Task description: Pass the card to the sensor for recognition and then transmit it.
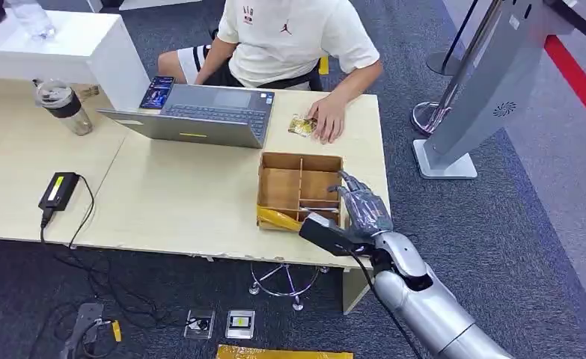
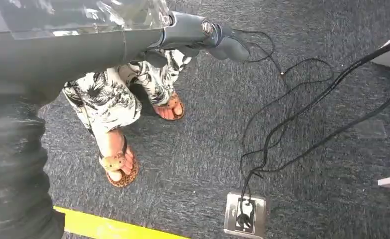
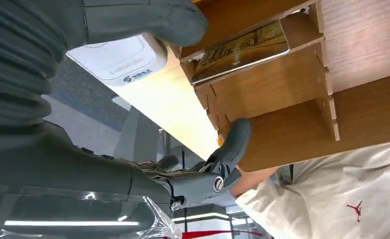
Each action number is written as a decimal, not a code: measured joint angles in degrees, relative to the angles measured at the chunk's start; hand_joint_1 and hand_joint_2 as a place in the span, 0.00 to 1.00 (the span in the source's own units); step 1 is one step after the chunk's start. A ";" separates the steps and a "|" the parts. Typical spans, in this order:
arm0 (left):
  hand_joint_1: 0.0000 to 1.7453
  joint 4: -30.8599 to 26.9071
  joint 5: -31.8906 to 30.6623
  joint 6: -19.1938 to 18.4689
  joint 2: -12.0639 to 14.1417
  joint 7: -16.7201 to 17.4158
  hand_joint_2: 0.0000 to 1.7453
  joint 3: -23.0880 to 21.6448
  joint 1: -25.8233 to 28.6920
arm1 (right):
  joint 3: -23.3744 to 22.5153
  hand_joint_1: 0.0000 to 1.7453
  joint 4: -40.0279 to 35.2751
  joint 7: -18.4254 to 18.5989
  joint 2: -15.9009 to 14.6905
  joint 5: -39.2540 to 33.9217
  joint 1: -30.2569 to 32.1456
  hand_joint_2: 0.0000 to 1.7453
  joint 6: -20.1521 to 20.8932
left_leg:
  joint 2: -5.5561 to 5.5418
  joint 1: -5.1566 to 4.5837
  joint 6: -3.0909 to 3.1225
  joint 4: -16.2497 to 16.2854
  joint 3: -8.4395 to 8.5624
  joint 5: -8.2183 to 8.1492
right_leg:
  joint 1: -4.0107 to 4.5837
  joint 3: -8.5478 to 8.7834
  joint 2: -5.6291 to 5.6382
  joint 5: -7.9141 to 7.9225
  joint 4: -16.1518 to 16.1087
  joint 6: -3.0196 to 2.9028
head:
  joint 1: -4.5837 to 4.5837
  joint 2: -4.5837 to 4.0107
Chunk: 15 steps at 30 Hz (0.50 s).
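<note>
Right hand (image 1: 362, 207) spread at the box (image 1: 298, 188) wall, holding nothing; card (image 3: 240, 50) inside; laptop (image 1: 200, 114), person's hand (image 1: 327, 118) beyond.

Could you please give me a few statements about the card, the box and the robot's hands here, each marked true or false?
1. A card lies in a compartment of the wooden box. True.
2. The right hand grips the card. False: it hovers at the box edge with its fingers spread, holding nothing.
3. The laptop on the table is closed. False: it lies open.
4. A person's hand rests on the table beside a small gold item. True.
5. The left hand hangs over carpet near cables. True.
</note>
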 joint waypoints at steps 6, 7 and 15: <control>0.00 0.00 -0.15 0.00 -0.04 0.39 1.00 -0.15 -0.21 | 0.18 0.44 0.96 -0.90 0.79 -0.22 -0.46 1.00 -0.24 | 0.01 0.00 0.00 0.00 0.00 0.00 | 0.00 -0.01 0.01 0.00 0.01 0.00 | 0.00 0.00; 0.00 0.00 -0.13 0.00 -0.07 0.39 1.00 -0.31 -0.26 | 0.20 0.41 1.27 -1.07 1.03 -0.24 -0.68 1.00 -0.42 | 0.00 0.00 0.00 0.00 0.00 0.00 | 0.01 0.00 0.00 0.00 0.01 0.00 | 0.02 0.00; 0.00 0.00 -0.09 0.13 -0.39 0.39 1.00 -0.70 -0.32 | 0.42 0.42 3.50 -1.81 2.88 -0.22 -2.41 1.00 -0.96 | 0.00 0.00 0.00 0.00 0.00 0.00 | 0.00 0.00 0.00 0.00 0.01 0.00 | 0.00 0.00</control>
